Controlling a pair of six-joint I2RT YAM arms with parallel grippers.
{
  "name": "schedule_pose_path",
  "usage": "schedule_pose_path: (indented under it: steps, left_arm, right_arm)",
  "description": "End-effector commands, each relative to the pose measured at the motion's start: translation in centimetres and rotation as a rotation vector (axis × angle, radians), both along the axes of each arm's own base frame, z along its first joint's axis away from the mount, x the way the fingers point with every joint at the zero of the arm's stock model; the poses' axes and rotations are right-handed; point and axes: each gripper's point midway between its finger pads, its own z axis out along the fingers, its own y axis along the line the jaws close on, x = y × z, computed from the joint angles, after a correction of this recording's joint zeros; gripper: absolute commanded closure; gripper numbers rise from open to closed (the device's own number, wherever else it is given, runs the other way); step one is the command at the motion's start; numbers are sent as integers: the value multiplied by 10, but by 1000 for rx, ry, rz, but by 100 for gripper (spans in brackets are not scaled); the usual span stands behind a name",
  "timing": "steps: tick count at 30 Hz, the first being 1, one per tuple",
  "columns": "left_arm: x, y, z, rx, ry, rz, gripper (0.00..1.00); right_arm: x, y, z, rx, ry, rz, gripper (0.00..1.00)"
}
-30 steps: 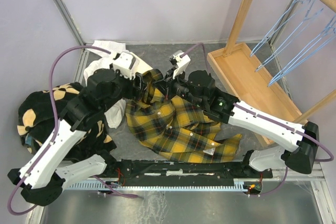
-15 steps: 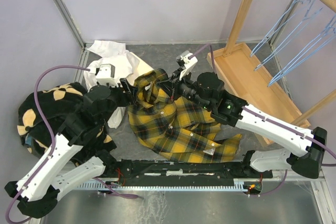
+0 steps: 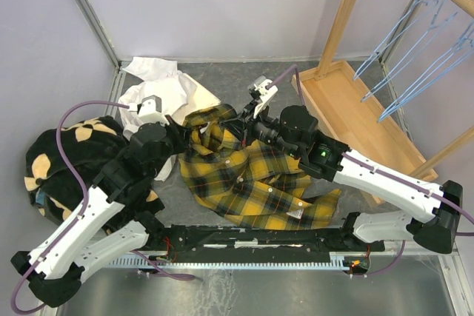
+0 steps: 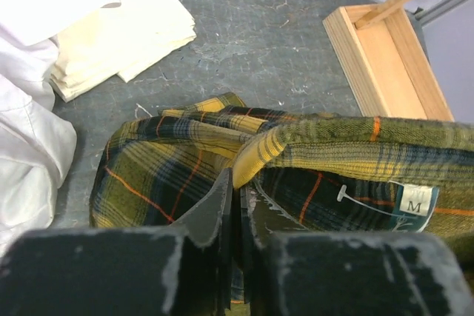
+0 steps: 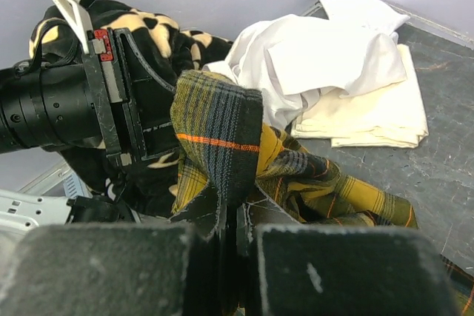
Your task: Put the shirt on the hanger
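The grey table has walls on the far side and the left side. On the right stands a wooden rack base. A black rail runs along the near edge. On the left, a black fleece and a white garment lie in piles. There is bare table between the shirt and the far wall, and a thin strip between the shirt and the rack base.

Both arms reach in from the near edge and bend toward the middle. They meet at the far end of the shirt. The left gripper comes from the left and the right gripper from the right, near each other.

In the left wrist view, the left gripper is pinched tight on the folded collar edge of the shirt, with no gap between its fingers. A small white label with an M shows just to the right. In the right wrist view, the right gripper is pinched tight on a raised fold of the shirt.

The shirt is yellow and black plaid. It lies crumpled in the middle of the table. Its far end is bunched up between the two grippers, and the rest spreads toward the near right.

The light-blue hangers hang on the rack at the far right, well apart from the shirt.
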Motion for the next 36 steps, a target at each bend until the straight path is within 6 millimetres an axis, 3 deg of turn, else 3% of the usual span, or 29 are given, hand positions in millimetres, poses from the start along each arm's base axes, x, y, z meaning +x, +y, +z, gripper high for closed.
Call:
schedule_pose_path:
  steps: [1,6,8,13,18,30,36]
  left_arm:
    - [7,9,20,-21,-52,71,97]
    - [10,20,23,76,-53,95,97]
    - [10,21,26,97,-62,90,97]
    - [13,23,28,146,-52,90,97]
    - [14,24,27,165,-47,90,97]
    - [18,21,21,180,-34,88,97]
    - [19,20,21,183,-33,88,97]
  right_arm:
    - [-7,-7,37,95,-82,14,100]
    - [-6,-5,23,52,-61,16,100]
    - [2,-8,4,6,-18,-36,93]
    - [23,-22,-32,-98,90,-192,49]
    - [28,-36,-46,-177,126,-266,29]
    - [28,-65,-23,-274,126,-345,23]
    - [31,-63,-18,-338,116,-336,23]
